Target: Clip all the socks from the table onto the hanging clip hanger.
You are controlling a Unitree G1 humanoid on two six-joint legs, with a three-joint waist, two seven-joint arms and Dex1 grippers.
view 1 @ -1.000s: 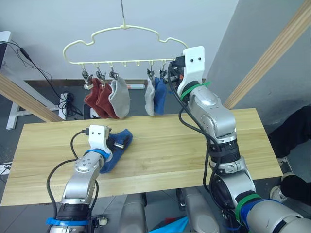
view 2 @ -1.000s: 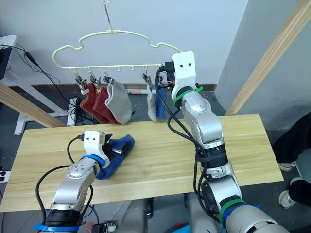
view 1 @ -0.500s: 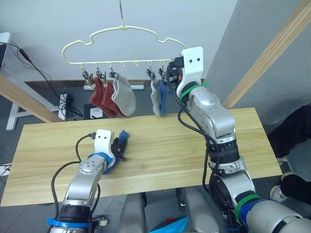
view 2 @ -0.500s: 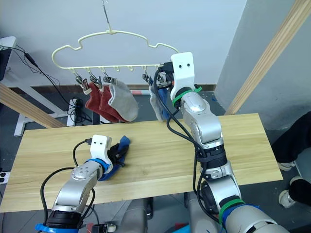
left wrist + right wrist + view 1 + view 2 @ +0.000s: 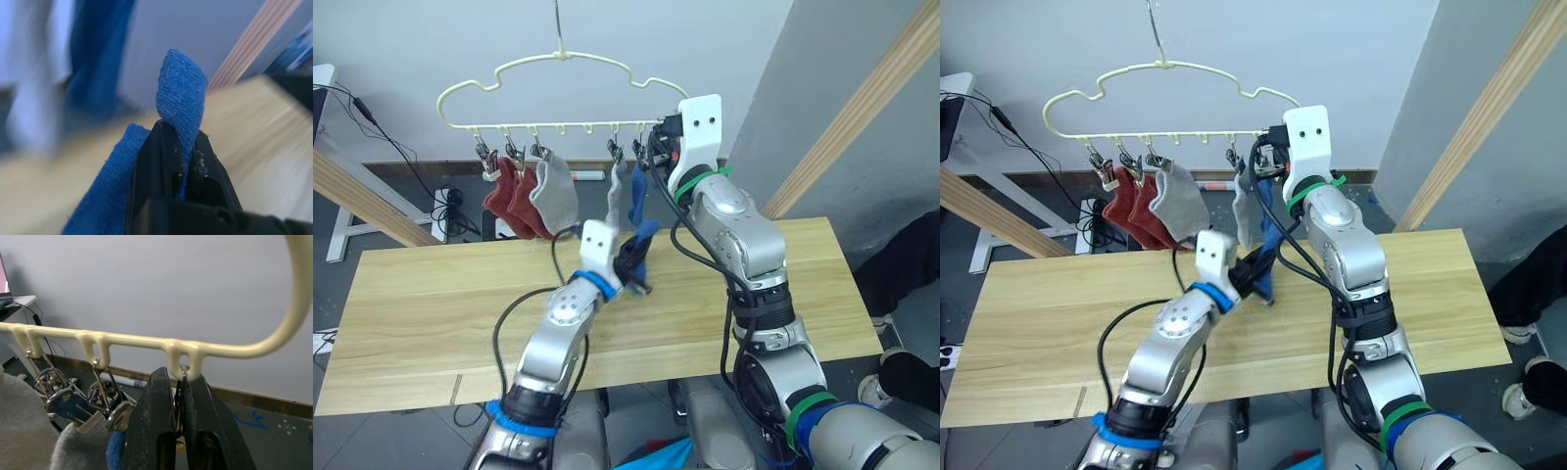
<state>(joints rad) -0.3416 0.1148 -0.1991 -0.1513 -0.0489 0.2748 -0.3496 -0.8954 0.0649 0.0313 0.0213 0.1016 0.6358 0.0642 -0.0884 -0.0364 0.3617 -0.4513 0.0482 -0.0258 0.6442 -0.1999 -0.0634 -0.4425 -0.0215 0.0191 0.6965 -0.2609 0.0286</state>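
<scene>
Your table [image 5: 431,294] of light wooden planks runs across the middle of the frame, its boards bare, with a grey wall behind it, a slanting wooden pole [image 5: 862,108] at the upper right and another at the left edge. Cables [image 5: 372,122] trail down the wall at the upper left.

The clip hanger [image 5: 558,69] hangs at the upper centre. On its row of clips you have two rust red socks [image 5: 509,196] and a grey sock [image 5: 556,191] at the left, then a second grey sock [image 5: 619,201] and a blue sock [image 5: 634,196] towards the right end.

Your left gripper [image 5: 634,262] sits at the centre of the frame, above the table and just below the hanging blue and grey pair. Its fingers are clamped on the last blue sock [image 5: 178,93], whose folded end sticks up between them in the left wrist view.

Your right gripper [image 5: 178,396] is at the hanger's right end, fingers pinched together on the metal clip [image 5: 180,377] hanging from the last loop.

Against a second ago: your left arm was low over the left part of the table with the sock lying on the wood; it has swung up and to the centre, lifting the sock clear. Your right gripper has stayed on the hanger's end
</scene>
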